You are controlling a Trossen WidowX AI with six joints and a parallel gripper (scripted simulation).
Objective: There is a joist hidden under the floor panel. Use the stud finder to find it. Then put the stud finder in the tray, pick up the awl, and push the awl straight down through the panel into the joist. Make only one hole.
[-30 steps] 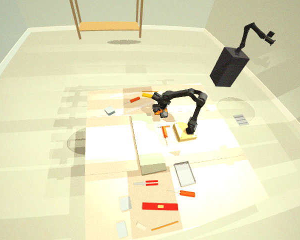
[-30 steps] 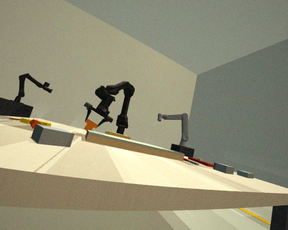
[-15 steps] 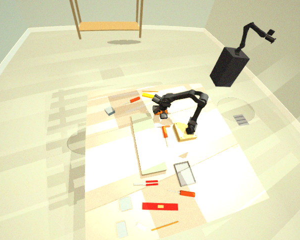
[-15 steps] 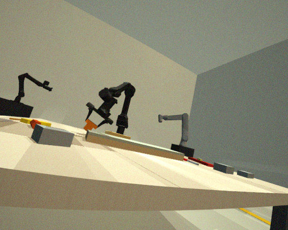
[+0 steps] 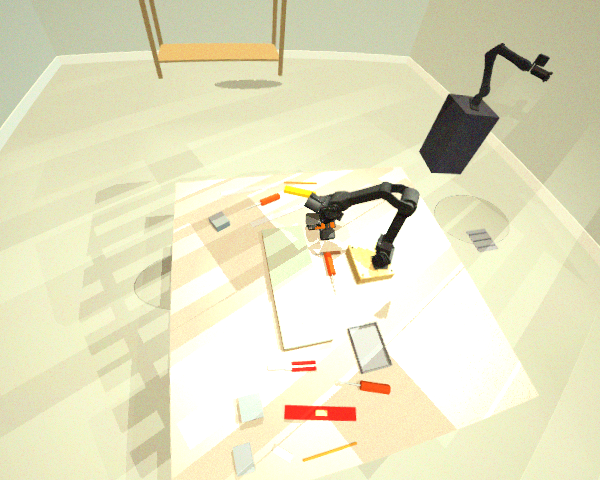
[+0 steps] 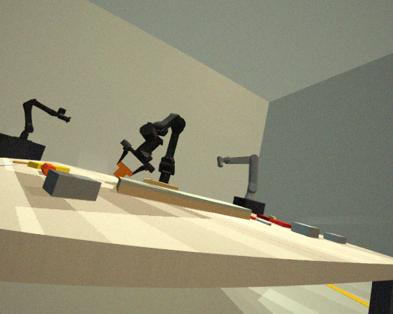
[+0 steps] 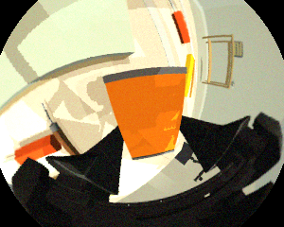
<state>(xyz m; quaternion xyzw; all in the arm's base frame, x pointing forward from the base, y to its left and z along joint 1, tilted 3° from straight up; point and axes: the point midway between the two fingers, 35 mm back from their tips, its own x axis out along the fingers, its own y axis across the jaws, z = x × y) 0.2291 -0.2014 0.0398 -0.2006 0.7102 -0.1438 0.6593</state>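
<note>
My gripper (image 5: 322, 226) (image 6: 125, 169) (image 7: 150, 121) is shut on the orange stud finder (image 5: 332, 225) (image 6: 121, 170) (image 7: 147, 106). It holds it tilted, near the far end of the pale green floor panel (image 5: 281, 253) (image 6: 183, 199) (image 7: 85, 33); any gap below it is hard to judge. The grey-rimmed tray (image 5: 368, 347) holds nothing visible. An orange-handled tool (image 5: 329, 264) (image 7: 38, 147) with a thin shaft lies between panel and arm base. Similar tools lie at the back (image 5: 269, 199) (image 6: 48, 168) (image 7: 181, 26) and near the tray (image 5: 374, 387). I cannot tell which is the awl. The joist is hidden.
A yellow bar (image 5: 298, 191) (image 6: 34, 165) (image 7: 189, 76) and a grey block (image 5: 219, 221) (image 6: 71, 186) lie toward the back. Red-handled pliers (image 5: 303, 368), a red level (image 5: 319, 413) and a pencil (image 5: 329, 451) lie toward the front. The arm stands on a yellow base board (image 5: 362, 273).
</note>
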